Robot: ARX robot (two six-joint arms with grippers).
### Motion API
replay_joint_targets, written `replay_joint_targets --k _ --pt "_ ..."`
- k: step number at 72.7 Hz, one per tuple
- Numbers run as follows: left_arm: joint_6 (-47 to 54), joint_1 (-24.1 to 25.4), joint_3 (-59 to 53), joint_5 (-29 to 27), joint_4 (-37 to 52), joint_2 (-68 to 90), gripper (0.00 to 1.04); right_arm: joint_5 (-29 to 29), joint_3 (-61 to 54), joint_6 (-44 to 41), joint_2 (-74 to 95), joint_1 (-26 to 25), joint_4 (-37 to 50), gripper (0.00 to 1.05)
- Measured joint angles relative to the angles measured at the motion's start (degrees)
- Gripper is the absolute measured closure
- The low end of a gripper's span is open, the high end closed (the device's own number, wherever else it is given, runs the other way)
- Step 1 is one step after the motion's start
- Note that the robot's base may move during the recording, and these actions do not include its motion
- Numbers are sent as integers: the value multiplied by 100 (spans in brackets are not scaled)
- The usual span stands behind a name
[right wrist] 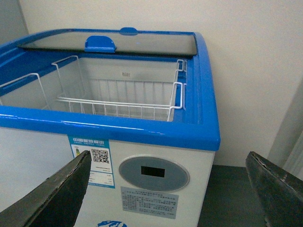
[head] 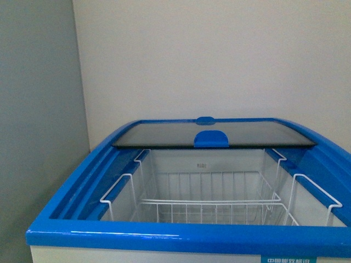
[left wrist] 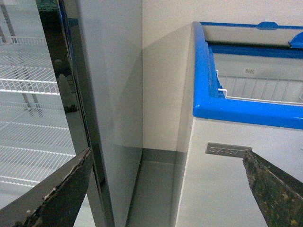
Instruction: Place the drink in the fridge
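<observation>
The fridge (head: 181,235) is a white chest cooler with a blue top rim, right in front of me. Its curved glass lid (head: 214,134) is slid back, so the front half is open. A white wire basket (head: 208,205) hangs inside and looks empty. The fridge also shows in the left wrist view (left wrist: 246,111) and the right wrist view (right wrist: 142,127). My left gripper (left wrist: 168,189) is open and empty, low in front of the fridge's left corner. My right gripper (right wrist: 168,189) is open and empty, low in front of the fridge's right corner. No drink is in view.
A tall grey glass-door cabinet (left wrist: 109,94) with white wire shelves (left wrist: 28,85) stands left of the fridge, with a narrow floor gap (left wrist: 151,189) between them. A beige wall (head: 219,55) runs behind. The fridge front carries a grey oval control panel (right wrist: 153,173) and labels.
</observation>
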Motion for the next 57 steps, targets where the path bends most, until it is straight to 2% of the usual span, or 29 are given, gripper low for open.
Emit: replay_joint_targets --k 57 --pt "0 0 0 -2 0 0 8 0 0 0 0 0 0 7"
